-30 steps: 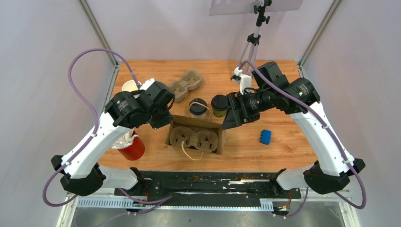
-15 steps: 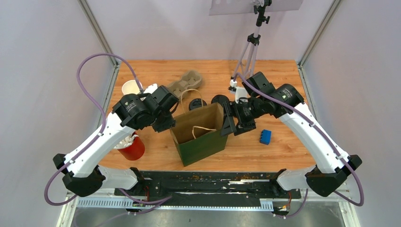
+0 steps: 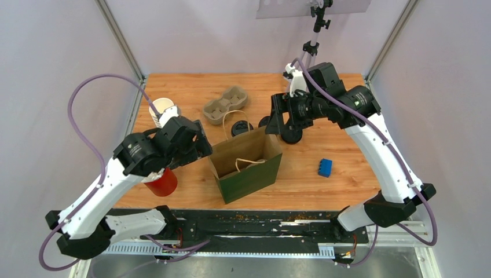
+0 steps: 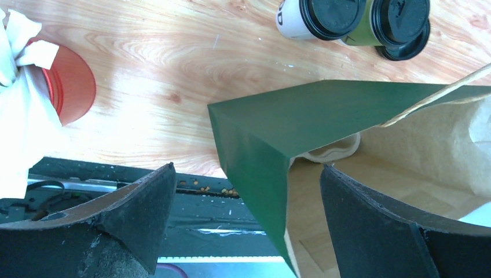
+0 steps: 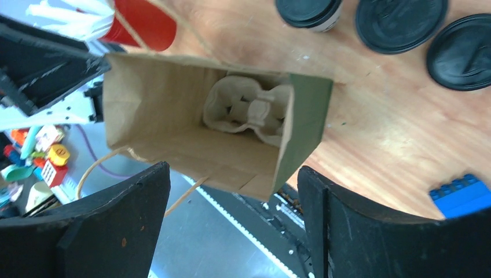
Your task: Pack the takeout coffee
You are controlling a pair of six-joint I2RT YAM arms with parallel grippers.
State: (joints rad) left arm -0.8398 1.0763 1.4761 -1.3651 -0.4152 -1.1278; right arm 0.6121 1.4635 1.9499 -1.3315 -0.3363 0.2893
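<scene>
Behind an upright paper bag [image 3: 246, 168], green outside and brown inside, stand the takeout coffee cups. The white-sided cup [image 4: 315, 14] [image 3: 240, 128] and the olive-green-sided cup [image 4: 370, 29] both wear black lids. My left gripper [image 3: 200, 149] [image 4: 246, 174] is open at the bag's left corner, with the bag's wall between its fingers but not pinched. My right gripper [image 3: 277, 120] [image 5: 231, 174] hangs open above the bag's rear right, over the cups. A cardboard carrier [image 5: 252, 110] lies at the bottom of the bag.
A loose black lid [image 3: 291, 136] lies by the cups. An empty carrier [image 3: 226, 104] and a stack of white cups [image 3: 164, 107] sit at the back left. A red cup [image 3: 162, 182] of white sticks stands under the left arm. A blue brick [image 3: 325, 167] lies to the right.
The bag went from tipped toward the camera to standing upright. My left gripper opened, let go of it and drew back left. My right gripper moved toward the rear.
</scene>
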